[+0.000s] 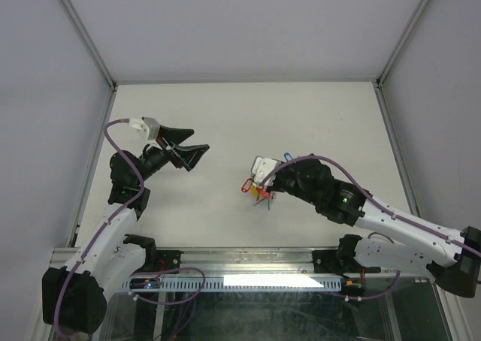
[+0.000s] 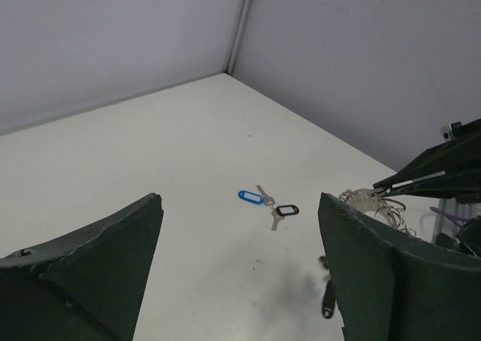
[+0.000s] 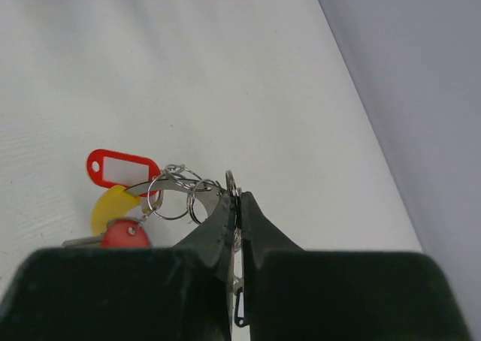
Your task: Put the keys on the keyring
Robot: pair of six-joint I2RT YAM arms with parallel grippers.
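Observation:
My right gripper (image 1: 261,182) (image 3: 237,200) is shut on the silvery keyring (image 3: 231,183) (image 2: 370,201), pinching its edge well above the table. Small split rings (image 3: 171,194) hang on it with keys bearing a red tag (image 3: 120,167) (image 1: 246,183), a yellow tag (image 3: 111,207) and a second red tag (image 3: 125,234). A black tag (image 3: 239,308) dangles under the fingers. Two loose keys lie together on the table beyond it, one with a blue tag (image 2: 250,197) (image 1: 288,158), one with a black tag (image 2: 286,209). My left gripper (image 1: 192,155) (image 2: 239,206) hangs open and empty, well left of the keyring.
The white table (image 1: 225,116) is enclosed by grey walls at the back and both sides. The right arm (image 1: 338,194) stretches in from the lower right and partly covers the loose keys in the top view.

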